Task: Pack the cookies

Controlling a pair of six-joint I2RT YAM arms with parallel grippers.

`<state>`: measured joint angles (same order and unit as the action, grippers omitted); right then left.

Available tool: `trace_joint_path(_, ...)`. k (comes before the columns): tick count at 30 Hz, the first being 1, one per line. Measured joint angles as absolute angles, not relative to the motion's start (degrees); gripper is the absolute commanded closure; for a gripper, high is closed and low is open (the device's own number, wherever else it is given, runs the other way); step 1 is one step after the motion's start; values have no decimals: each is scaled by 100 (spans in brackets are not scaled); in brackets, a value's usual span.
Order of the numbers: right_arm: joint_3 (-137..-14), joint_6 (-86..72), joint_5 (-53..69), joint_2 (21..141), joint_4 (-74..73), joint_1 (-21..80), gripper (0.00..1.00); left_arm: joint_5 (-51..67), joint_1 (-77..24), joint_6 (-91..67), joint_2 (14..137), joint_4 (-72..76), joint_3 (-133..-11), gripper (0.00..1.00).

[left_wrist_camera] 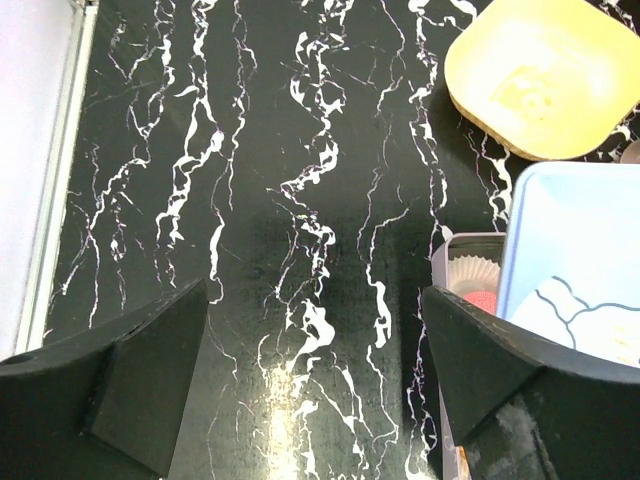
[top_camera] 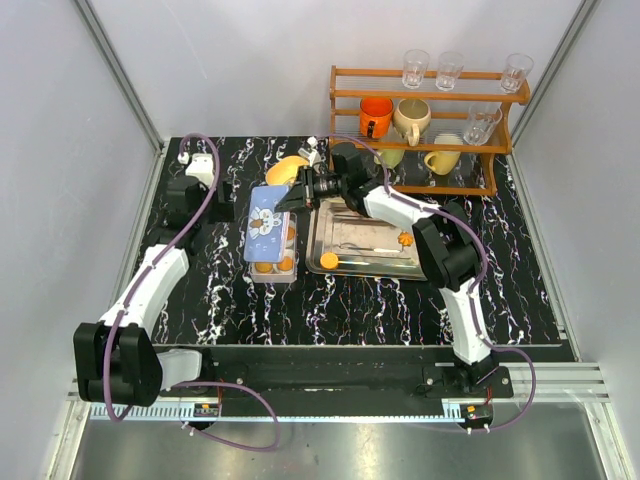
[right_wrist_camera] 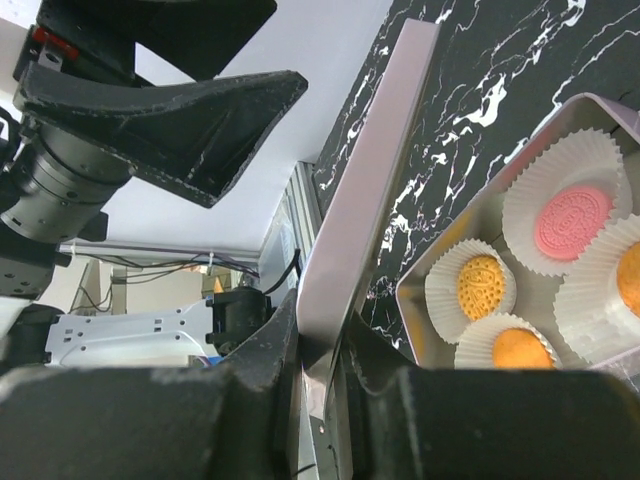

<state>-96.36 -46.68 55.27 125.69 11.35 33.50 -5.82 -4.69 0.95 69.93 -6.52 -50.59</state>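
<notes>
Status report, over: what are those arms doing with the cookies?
Left end effector open, empty. Right end effector shut on lid, tilted over tin. Cookies sit in tin; two more on tray. Lid covers part of tin.

Left tool (left_wrist_camera: 315, 295) jaws wide, nothing but bare worktop (left_wrist_camera: 300, 150) betw. them & ahead, so open lane there. To its rt: tin (left_wrist_camera: 447, 262) w/ lid (top_camera: 266, 222) tilted over it, pinched by right tool (top_camera: 300, 190). Top access blocked exc. near end. Yellow bowl (top_camera: 287, 169) crowds behind tin, tray (top_camera: 385, 262) just beside on rt. Rack (top_camera: 425, 100) walls far rt corner.
</notes>
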Motion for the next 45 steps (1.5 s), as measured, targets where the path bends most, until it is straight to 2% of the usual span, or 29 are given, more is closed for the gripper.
trace_joint_path(17,-9695,-5258,5848,13297,1649,3470,98,115,-427,91,7094,-421,-4545,9)
trace_joint_path(45,-9911,-5557,5961,13622,1817,3474,96,1129,-419,-158,7520,154,-4185,10)
